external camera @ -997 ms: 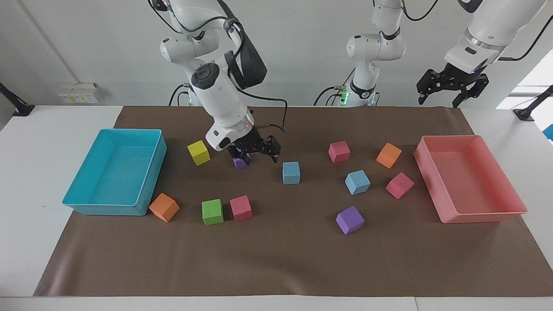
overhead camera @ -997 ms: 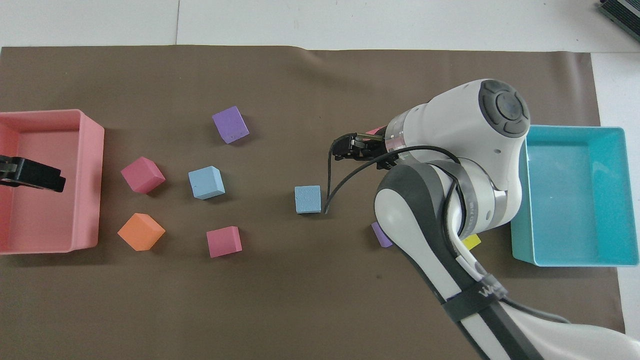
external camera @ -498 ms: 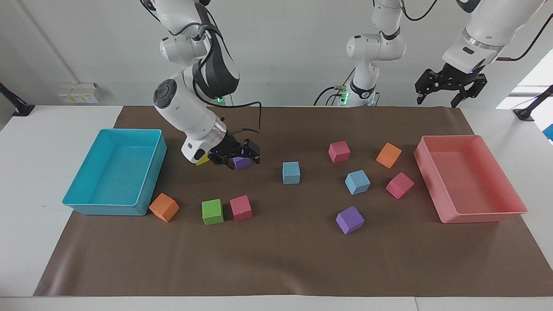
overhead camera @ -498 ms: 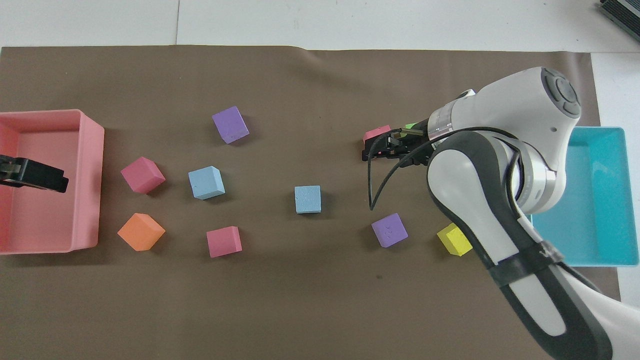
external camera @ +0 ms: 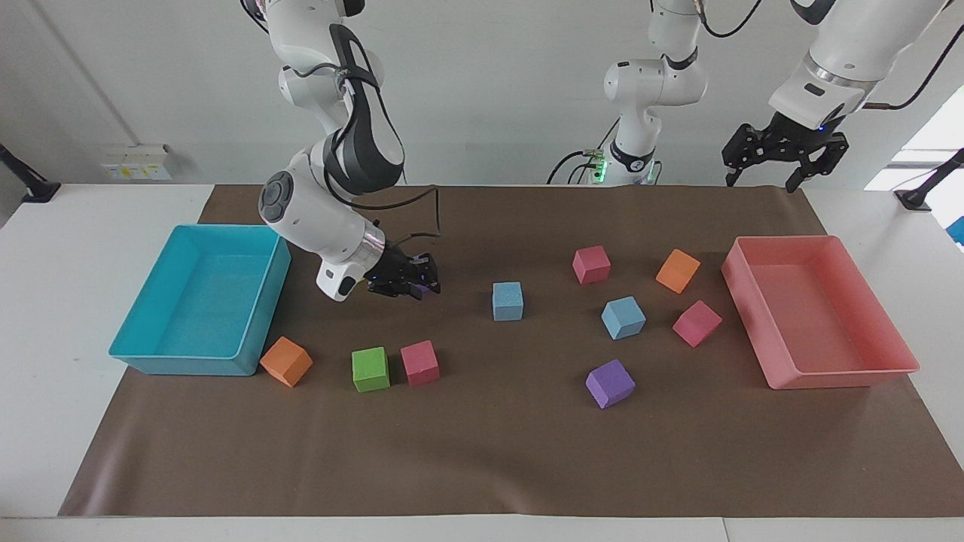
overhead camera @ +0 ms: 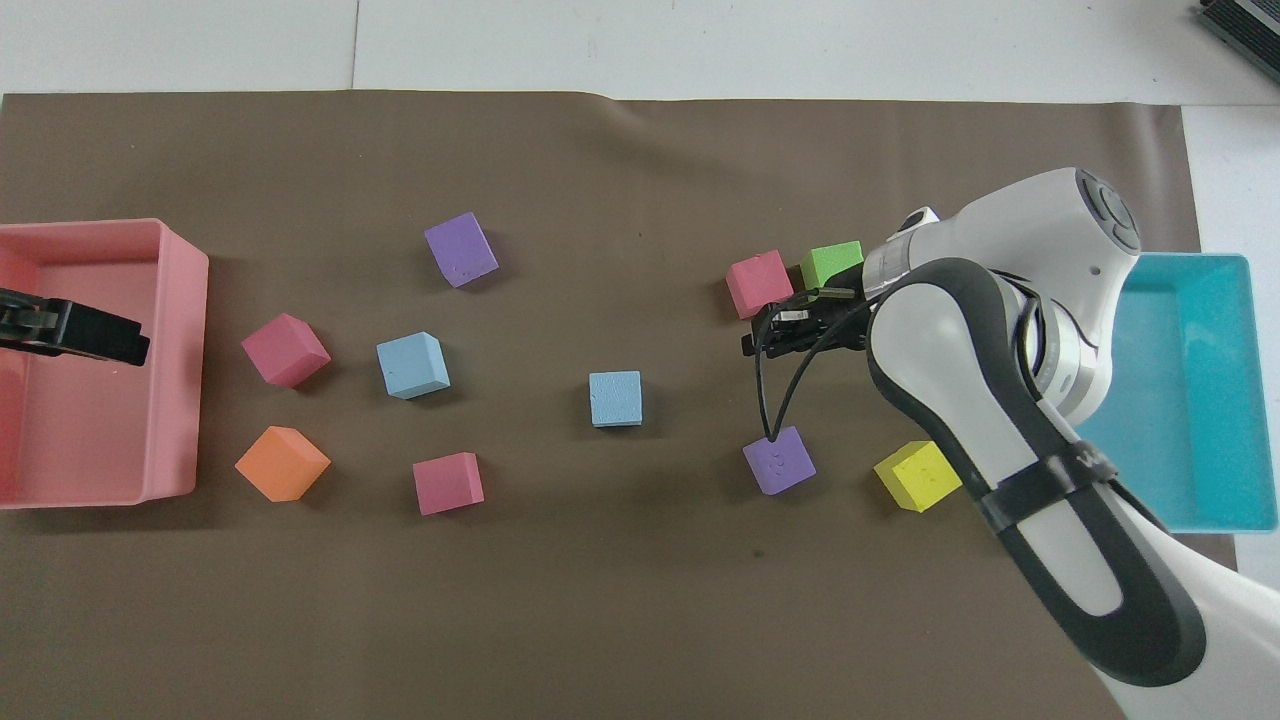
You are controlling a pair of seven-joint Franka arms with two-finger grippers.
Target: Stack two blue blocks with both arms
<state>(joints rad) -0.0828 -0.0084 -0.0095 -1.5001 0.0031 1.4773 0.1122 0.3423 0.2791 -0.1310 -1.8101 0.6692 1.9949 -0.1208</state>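
Observation:
Two sky-blue blocks lie apart on the brown mat: one at the middle [external camera: 507, 301] [overhead camera: 615, 398], the other [external camera: 623, 317] [overhead camera: 412, 365] toward the left arm's end. My right gripper [external camera: 407, 284] [overhead camera: 762, 335] hangs low over the mat beside a purple cube [overhead camera: 778, 466], which it mostly hides in the facing view. It holds nothing and is well clear of the middle blue block. My left gripper [external camera: 783, 154] [overhead camera: 95, 338] waits open and empty, high over the pink tray [external camera: 828, 373].
A cyan tray [external camera: 188, 363] stands at the right arm's end. Loose cubes lie around: orange [external camera: 286, 361], green [external camera: 370, 369], pink [external camera: 419, 363], purple [external camera: 610, 383], pink [external camera: 591, 264], orange [external camera: 678, 270], pink [external camera: 697, 323], yellow [overhead camera: 917, 476].
My right arm has swung back toward its own end of the table, moving its gripper away from the middle blue block. The left gripper has shifted slightly. No cube has moved.

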